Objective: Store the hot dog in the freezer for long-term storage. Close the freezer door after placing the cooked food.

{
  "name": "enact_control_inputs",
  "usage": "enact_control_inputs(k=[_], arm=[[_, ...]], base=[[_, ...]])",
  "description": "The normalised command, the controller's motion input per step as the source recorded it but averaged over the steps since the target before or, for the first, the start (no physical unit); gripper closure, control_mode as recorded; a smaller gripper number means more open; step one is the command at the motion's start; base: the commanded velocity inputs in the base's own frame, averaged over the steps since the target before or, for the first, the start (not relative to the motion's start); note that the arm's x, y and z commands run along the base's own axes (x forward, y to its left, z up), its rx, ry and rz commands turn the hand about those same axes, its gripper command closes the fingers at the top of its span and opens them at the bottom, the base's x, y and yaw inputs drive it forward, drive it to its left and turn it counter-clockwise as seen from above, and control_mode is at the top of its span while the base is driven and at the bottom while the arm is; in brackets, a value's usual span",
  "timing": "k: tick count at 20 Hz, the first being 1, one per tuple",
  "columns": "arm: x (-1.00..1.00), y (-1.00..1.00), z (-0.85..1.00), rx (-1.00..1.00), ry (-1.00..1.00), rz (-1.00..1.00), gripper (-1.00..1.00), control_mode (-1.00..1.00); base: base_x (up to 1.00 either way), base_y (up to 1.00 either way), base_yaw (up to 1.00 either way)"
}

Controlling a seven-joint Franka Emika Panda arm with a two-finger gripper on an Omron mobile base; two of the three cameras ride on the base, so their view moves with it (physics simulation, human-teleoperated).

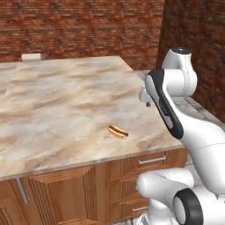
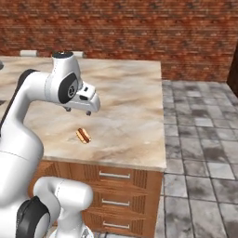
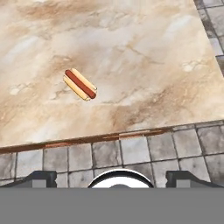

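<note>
The hot dog [image 3: 80, 84] lies on the marble counter [image 1: 57, 101] near its front edge. The gripper [image 2: 78, 110] hovers above it, its fingers [image 3: 41, 177] spread wide, grasping nothing.

Broad beige-and-brown marbled stone tabletop [image 1: 66, 101] filling the middle of both base views, veined with rust-coloured streaks; below its front edge, warm orange-brown wooden cabinet fronts [image 2: 116, 186] with stacked drawers and slim horizontal silver bar handles [image 2: 114, 175]; behind, a dark red brick wall [image 2: 139, 32] running across the room, meeting a second brick wall [image 1: 197, 48] at a corner on the right of the left base view; on the floor beside the island, grey square stone tiles [image 2: 200, 153] with darker joints; even, soft lighting, no hard shadows.
</note>
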Motion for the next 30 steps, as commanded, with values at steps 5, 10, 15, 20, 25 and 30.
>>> enact_control_inputs(k=[5,10,15,20,25,30], arm=[[0.00,0.00,0.00,0.00,0.00,0.00,-1.00,1.00],[0.00,0.00,0.00,0.00,0.00,0.00,-1.00,1.00],[0.00,0.00,0.00,0.00,0.00,0.00,-1.00,1.00],[0.00,0.00,0.00,0.00,0.00,0.00,-1.00,1.00],[0.00,0.00,0.00,0.00,0.00,0.00,-1.00,1.00],[0.00,0.00,0.00,0.00,0.00,0.00,-1.00,1.00]], base=[[0.00,-0.55,0.32],[0.13,0.13,0.05],[0.01,0.17,0.03],[0.08,0.46,0.00],[0.16,0.43,0.00],[0.35,0.25,0.00]])
